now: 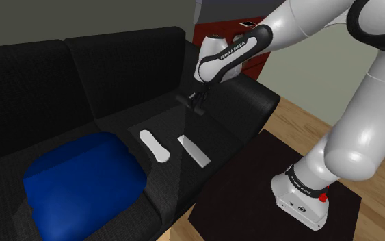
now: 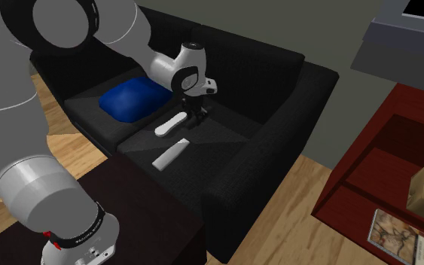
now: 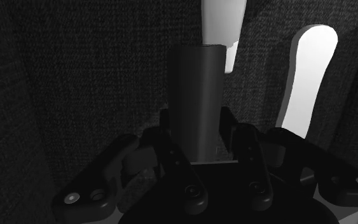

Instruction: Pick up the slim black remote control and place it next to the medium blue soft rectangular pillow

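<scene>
My gripper (image 3: 199, 145) is shut on a slim black remote (image 3: 196, 95), which sticks out lengthwise from between the fingers. In the shoulder view the gripper (image 1: 198, 104) hangs a little above the black sofa's seat (image 1: 239, 113), to the right of the blue pillow (image 1: 85, 181). The pillow lies on the seat cushion at the shoulder view's left. In the second exterior view the gripper (image 2: 196, 114) hovers between the pillow (image 2: 135, 98) and the sofa's arm.
Two pale remotes lie on the seat below the gripper: a curved white one (image 1: 153, 146) and a flat rectangular one (image 1: 194, 152). The dark box stand (image 1: 252, 198) sits in front of the sofa. A red shelf unit (image 2: 383, 173) stands on the wooden floor.
</scene>
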`<control>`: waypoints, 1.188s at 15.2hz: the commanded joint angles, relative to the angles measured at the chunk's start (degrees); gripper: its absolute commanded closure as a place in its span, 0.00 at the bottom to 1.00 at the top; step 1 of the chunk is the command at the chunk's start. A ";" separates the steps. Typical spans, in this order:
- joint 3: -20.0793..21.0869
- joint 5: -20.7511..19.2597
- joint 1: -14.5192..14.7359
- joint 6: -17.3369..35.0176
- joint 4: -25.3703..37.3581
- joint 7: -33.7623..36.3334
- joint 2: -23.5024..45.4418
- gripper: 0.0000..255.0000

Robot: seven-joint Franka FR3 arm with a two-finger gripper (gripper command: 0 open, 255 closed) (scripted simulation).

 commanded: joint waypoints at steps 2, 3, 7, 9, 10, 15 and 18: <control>1.25 -0.08 2.30 1.63 -4.80 3.62 -3.42 1.00; 1.74 -0.10 3.08 2.17 -6.18 4.88 -4.33 1.00; 3.96 -0.05 6.29 4.07 -11.09 10.21 -7.65 1.00; 5.23 0.03 7.93 4.87 -13.16 13.03 -9.08 1.00; 5.90 0.08 8.77 5.24 -14.11 14.48 -9.74 1.00; 9.65 0.40 13.00 6.75 -17.81 22.15 -12.37 1.00; 12.10 0.52 15.61 7.41 -19.20 27.08 -13.36 1.00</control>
